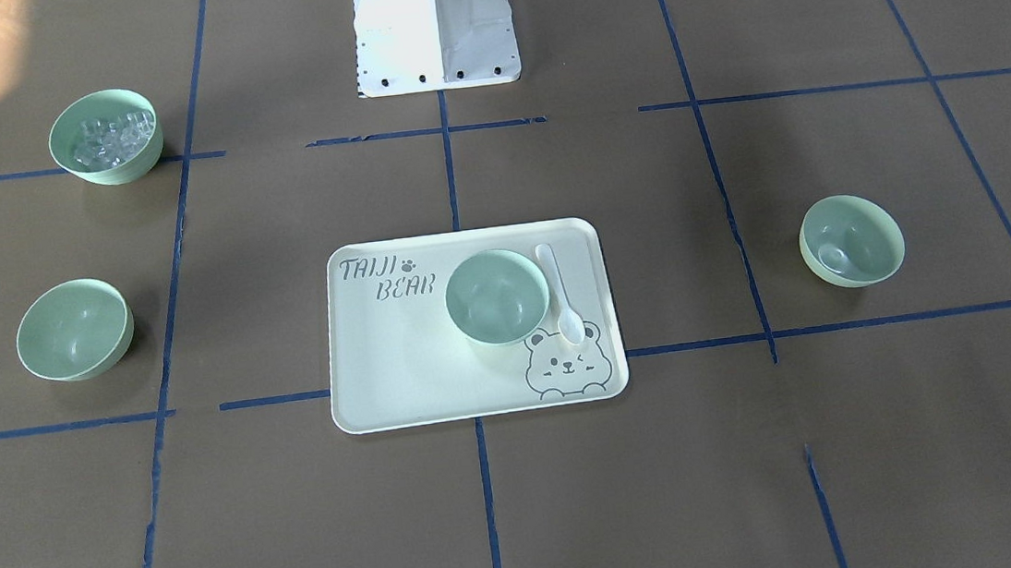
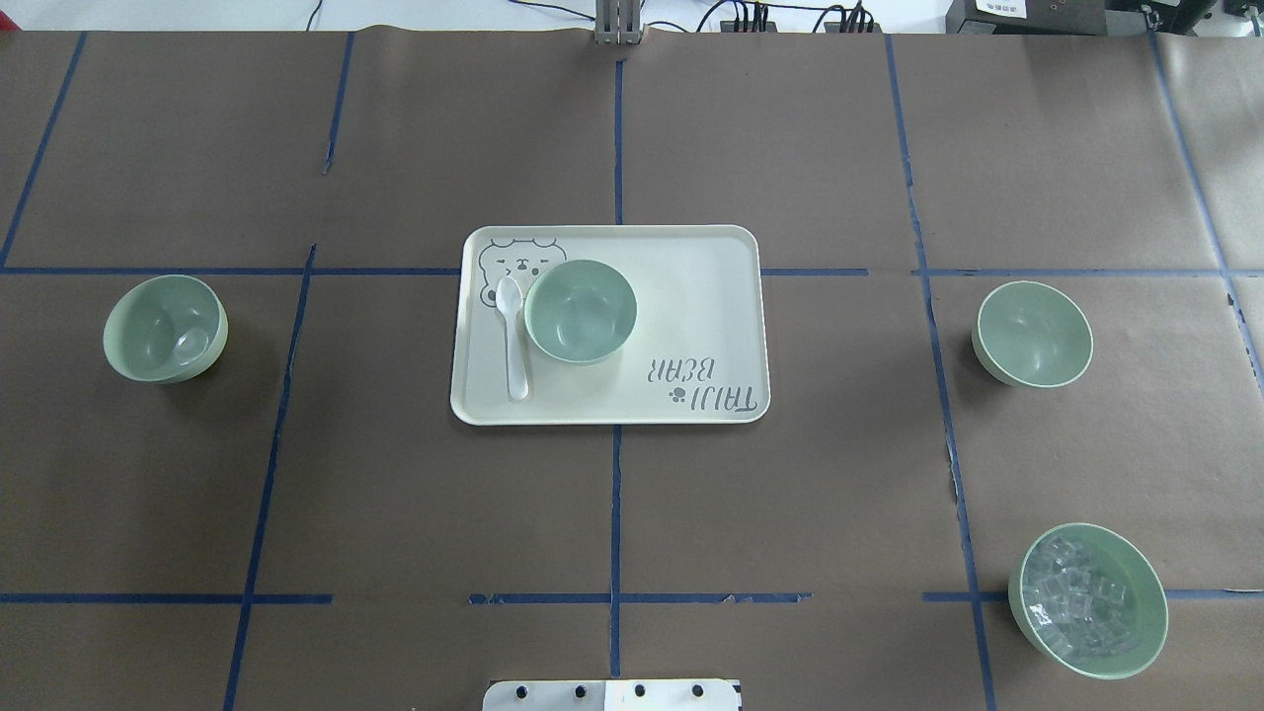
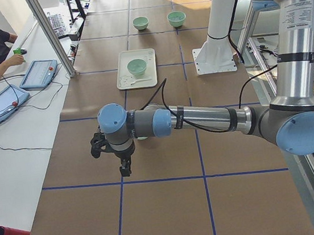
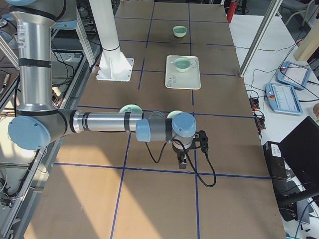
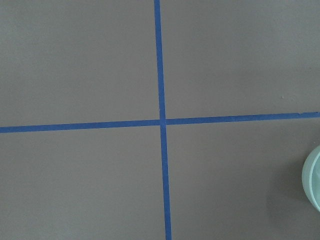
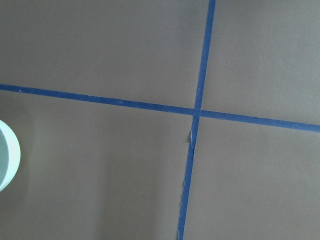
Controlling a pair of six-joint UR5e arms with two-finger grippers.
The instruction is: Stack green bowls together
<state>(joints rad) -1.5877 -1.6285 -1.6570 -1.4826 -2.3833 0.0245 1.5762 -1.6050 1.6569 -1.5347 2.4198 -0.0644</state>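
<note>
Three pale mint-green bowls stand upright and apart. One bowl (image 2: 581,311) sits on the bear-print tray (image 2: 691,296), also in the front view (image 1: 497,296). One bowl (image 2: 165,328) stands on the robot's left, and its rim edge shows in the left wrist view (image 5: 314,177). One bowl (image 2: 1033,333) stands on the robot's right, with its rim in the right wrist view (image 6: 7,162). The left gripper (image 3: 124,168) and right gripper (image 4: 183,162) show only in the side views, each pointing down above the table beyond its end bowl. I cannot tell whether they are open or shut.
A green bowl of clear ice-like cubes (image 2: 1088,600) stands at the near right. A white spoon (image 2: 512,336) lies on the tray beside the bowl. The robot base (image 1: 434,26) is at the table's middle edge. Blue tape lines (image 2: 616,494) cross the brown table.
</note>
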